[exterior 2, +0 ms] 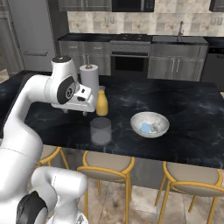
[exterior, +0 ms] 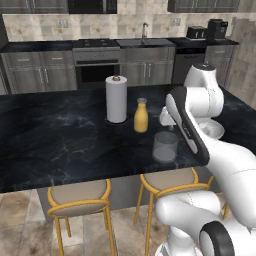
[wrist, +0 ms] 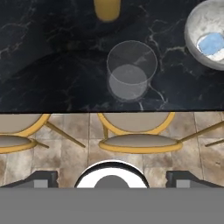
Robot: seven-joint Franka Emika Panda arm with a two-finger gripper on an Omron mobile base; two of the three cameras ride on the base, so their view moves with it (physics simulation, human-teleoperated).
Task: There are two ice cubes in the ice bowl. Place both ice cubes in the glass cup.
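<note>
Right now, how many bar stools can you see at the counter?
3 in the right base view, under the near counter edge: left stool, partly behind the arm, middle stool, right stool. More may be hidden.

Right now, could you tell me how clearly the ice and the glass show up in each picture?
Right base view: the ice reads as a soft pale blue patch in the bowl, its cubes blurring together. Left base view: the glass is faint against the dark counter. Hand view: the glass rim is crisp, and the ice is cut by the frame edge.
</note>
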